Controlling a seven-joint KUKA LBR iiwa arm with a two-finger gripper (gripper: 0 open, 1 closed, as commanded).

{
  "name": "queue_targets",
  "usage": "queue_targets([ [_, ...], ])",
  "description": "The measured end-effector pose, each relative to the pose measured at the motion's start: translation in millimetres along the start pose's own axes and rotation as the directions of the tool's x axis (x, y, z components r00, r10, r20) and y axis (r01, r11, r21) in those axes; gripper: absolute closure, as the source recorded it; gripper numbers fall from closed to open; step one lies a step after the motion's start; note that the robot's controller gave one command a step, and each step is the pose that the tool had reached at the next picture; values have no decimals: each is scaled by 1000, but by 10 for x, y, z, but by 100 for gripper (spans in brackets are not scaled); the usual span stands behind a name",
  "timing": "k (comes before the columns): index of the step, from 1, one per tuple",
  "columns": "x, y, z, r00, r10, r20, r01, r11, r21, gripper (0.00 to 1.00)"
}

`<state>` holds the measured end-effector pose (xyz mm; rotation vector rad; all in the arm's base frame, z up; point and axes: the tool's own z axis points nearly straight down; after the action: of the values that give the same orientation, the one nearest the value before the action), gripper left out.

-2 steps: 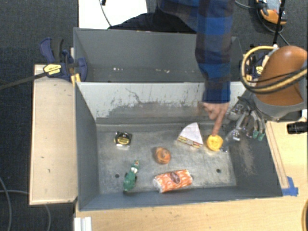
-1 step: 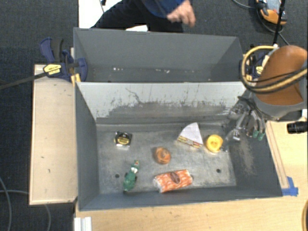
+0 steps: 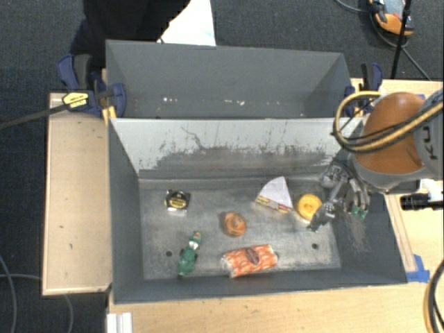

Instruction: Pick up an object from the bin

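Hanging at bin [image 3: 208, 144] right end, tool [image 3: 325, 214] just beside yellow round thing [image 3: 307, 205].

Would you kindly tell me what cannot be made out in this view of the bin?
Camera view:
1. The yellow round thing, right of the floor: its right edge is covered by the gripper; contact between them is unclear.
2. The orange packet, at the front: print too small to read.
3. The brown round thing, mid-floor: too small to identify.
4. The bin, right wall: partly hidden behind the orange wrist cover.
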<state>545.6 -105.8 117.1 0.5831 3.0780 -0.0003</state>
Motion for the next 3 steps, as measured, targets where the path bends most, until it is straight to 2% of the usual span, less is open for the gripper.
queue_targets([
  [1,-107,151,416,972,236,9,-236,972,-3,100],
  [2,-107,151,416,972,235,9,-235,972,-3,100],
  [3,34,192,-71,976,217,-11,-217,976,5,100],
])
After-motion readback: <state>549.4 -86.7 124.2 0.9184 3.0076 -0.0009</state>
